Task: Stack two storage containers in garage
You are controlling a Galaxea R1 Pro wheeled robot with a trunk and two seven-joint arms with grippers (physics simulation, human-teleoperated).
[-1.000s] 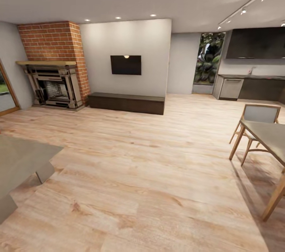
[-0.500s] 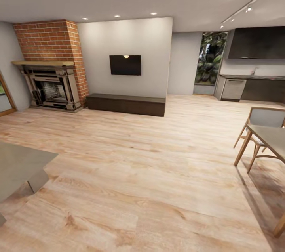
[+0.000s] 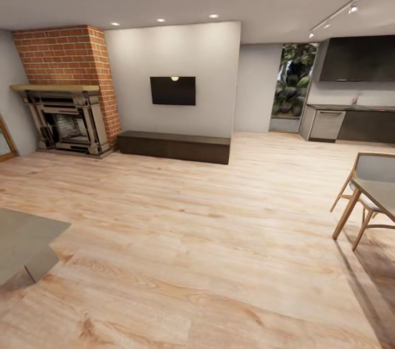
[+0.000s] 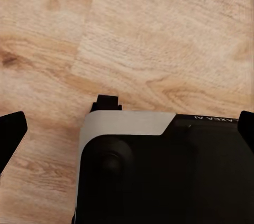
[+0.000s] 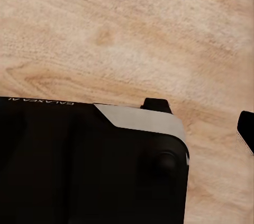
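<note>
— Two tools hang over the living room point(image 3: 197, 239) planks; left tool point(image 4: 127, 131) spread wide above the robot's base point(image 4: 159, 176).
— Right tool point(image 5: 246, 129): one finger visible, can't tell. Brick fireplace point(image 3: 66, 91) ahead.

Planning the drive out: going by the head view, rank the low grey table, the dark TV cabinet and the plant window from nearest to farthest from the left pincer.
1. Low grey table, close at the left.
2. Dark TV cabinet, ahead against the wall.
3. Plant window, far back right.
</note>
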